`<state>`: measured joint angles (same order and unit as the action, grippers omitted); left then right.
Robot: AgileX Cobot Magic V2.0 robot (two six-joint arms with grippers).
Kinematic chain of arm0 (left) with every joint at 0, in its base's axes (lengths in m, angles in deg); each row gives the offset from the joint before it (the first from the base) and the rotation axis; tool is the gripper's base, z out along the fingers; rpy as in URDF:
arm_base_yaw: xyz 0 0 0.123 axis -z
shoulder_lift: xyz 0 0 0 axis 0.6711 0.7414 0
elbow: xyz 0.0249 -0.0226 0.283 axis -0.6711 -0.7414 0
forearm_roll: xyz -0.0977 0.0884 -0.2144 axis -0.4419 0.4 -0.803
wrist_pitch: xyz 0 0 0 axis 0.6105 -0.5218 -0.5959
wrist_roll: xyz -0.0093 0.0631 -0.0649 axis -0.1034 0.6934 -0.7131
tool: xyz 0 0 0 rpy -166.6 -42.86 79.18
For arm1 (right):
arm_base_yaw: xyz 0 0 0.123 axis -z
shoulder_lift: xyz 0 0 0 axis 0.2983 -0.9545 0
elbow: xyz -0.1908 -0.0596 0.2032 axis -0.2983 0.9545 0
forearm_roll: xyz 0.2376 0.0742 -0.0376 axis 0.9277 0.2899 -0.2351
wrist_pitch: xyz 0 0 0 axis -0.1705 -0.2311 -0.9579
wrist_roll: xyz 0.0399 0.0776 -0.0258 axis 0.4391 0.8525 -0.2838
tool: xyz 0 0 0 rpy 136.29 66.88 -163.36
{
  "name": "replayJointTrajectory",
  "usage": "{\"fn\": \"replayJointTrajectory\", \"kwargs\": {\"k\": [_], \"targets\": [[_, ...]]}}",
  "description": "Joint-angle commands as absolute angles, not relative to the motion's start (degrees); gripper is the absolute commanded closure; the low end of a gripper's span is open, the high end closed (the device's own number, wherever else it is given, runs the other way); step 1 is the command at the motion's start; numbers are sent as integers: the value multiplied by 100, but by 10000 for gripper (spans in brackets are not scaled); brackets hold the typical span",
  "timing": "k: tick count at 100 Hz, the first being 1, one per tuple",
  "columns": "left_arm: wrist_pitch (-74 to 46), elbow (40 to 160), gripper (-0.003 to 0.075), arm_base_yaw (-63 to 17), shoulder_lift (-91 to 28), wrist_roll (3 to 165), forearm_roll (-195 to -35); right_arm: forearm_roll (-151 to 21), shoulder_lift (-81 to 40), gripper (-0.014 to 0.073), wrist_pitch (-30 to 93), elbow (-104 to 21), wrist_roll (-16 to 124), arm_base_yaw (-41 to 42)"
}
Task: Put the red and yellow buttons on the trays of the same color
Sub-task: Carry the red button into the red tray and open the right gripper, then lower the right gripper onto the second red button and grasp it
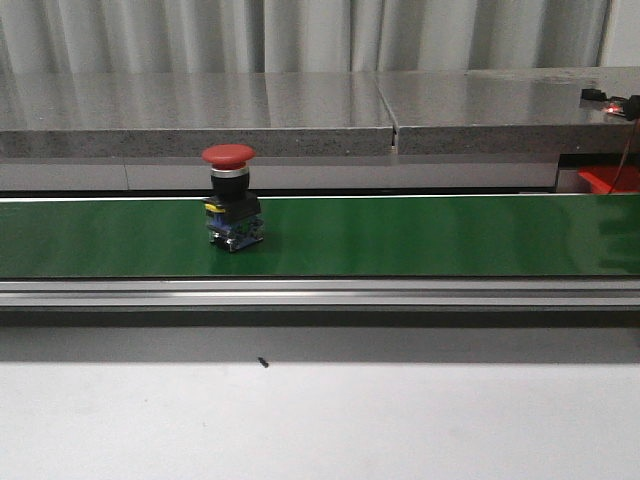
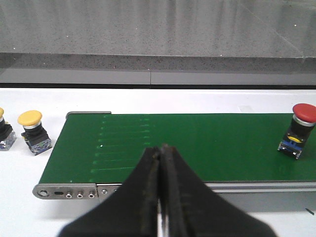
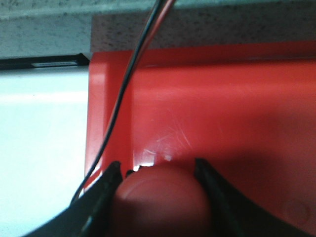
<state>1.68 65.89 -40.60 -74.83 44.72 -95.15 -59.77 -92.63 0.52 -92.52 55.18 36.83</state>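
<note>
Here the right end effector [image 3: 158,197] grips a red button [image 3: 160,200] over the red tray [image 3: 222,113], so it should lower and release squarely inside the rim, clear of the wire [image 3: 129,84], while the left end effector [image 2: 160,197] waits pinched narrow, holding nothing.

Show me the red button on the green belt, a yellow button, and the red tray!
red button [image 1: 228,155], front view, on its cap.
yellow button [image 2: 29,117], left wrist view, on its cap.
red tray [image 3: 222,113], right wrist view, on its floor.
</note>
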Motion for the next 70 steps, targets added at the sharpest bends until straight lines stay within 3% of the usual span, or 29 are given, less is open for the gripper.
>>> {"fn": "replayJointTrajectory", "kwargs": {"k": [1,14,40,54,70], "targets": [[-295,6733,741,-4005,-7430,4418,-9586,-5826,-8909,438,274,-9458,5521,3714],[-295,6733,741,-4005,-7430,4418,-9586,-5826,-8909,400,262,-9458,5521,3714],[-295,6733,741,-4005,-7430,4418,-9586,-5826,-8909,126,179,-9458,5521,3714],[-295,6733,741,-4005,-7430,4418,-9586,-5826,-8861,71,156,-9458,5521,3714],[-295,6733,741,-4005,-7430,4418,-9586,-5826,-8588,68,130,-9458,5521,3714]]}}
